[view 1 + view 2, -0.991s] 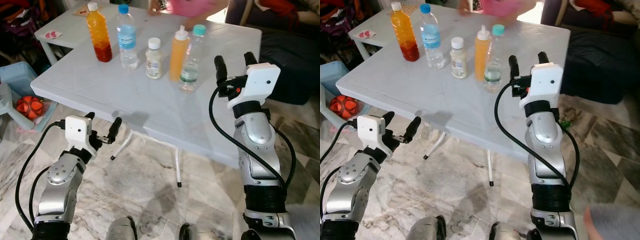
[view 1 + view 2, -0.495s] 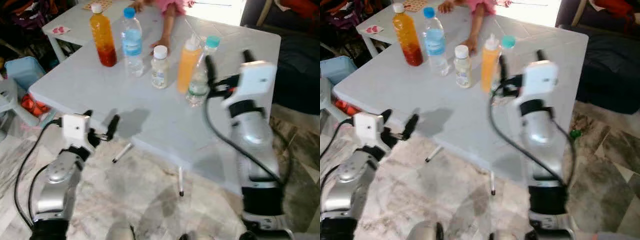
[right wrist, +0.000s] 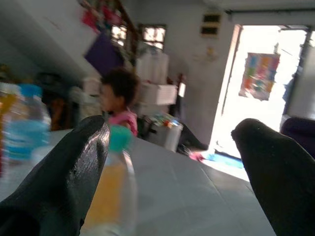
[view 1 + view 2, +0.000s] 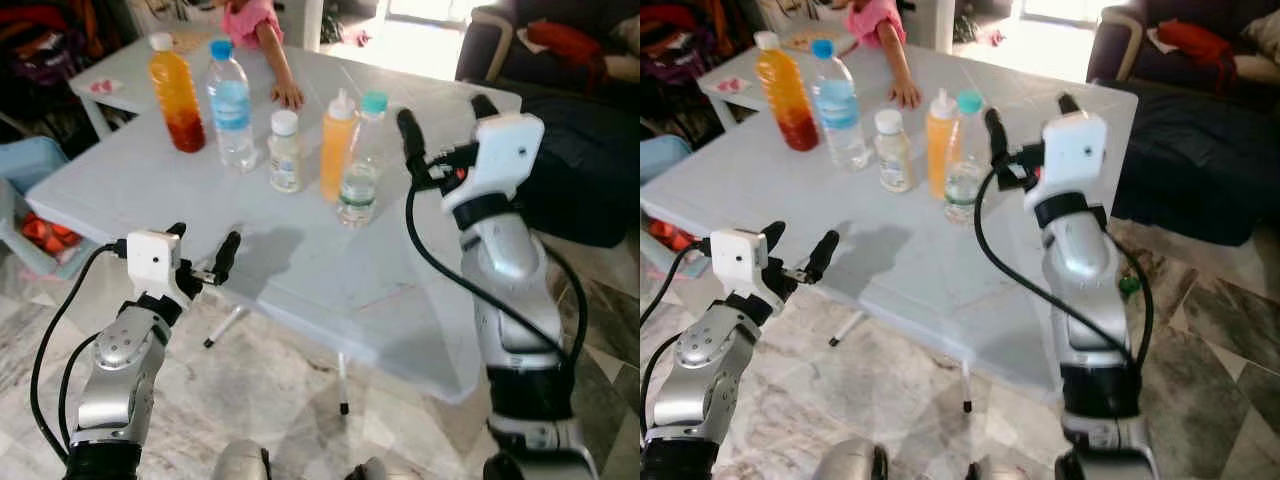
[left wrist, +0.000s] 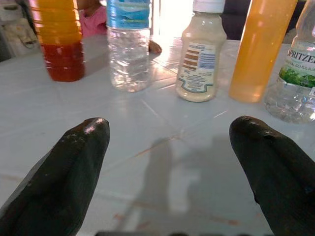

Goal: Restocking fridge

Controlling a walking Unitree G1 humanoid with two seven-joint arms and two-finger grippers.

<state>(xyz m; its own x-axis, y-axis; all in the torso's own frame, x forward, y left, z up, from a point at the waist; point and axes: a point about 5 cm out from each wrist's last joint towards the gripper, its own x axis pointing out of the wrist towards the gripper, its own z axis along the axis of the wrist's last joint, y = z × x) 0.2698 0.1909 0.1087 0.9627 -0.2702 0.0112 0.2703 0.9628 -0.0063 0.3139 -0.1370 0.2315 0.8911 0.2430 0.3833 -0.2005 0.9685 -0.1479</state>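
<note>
Five bottles stand in a loose row on a white plastic table (image 4: pixel 300 270) in a cluttered living room: at the 10 o'clock end a tall bottle of orange drink (image 4: pixel 175 92) with a red layer at its base, then a blue-capped water bottle (image 4: pixel 231 104), a small white-capped bottle of pale sauce (image 4: pixel 284 151), an orange squeeze bottle (image 4: pixel 338 146) and, at the row's 3 o'clock end, a clear teal-capped water bottle (image 4: pixel 359 162). The right gripper (image 4: pixel 441 118) is raised above the table at about 3 o'clock of the teal-capped bottle, close beside it but not touching, its two black fingers spread wide with nothing between them. The left gripper (image 4: pixel 203 257) sits low at the table's near edge, around 7 o'clock of the bottles and well apart from them, its fingers likewise parted and empty; its wrist camera looks across the tabletop at the row. At the far side of the table, toward 12 o'clock, a person in a pink top (image 4: pixel 248 18) rests a hand (image 4: pixel 289 96) on the tabletop just behind the sauce bottle. A dark sofa (image 4: pixel 585 120) stands at 2 o'clock, over a marbled tile floor (image 4: pixel 280 400).
</note>
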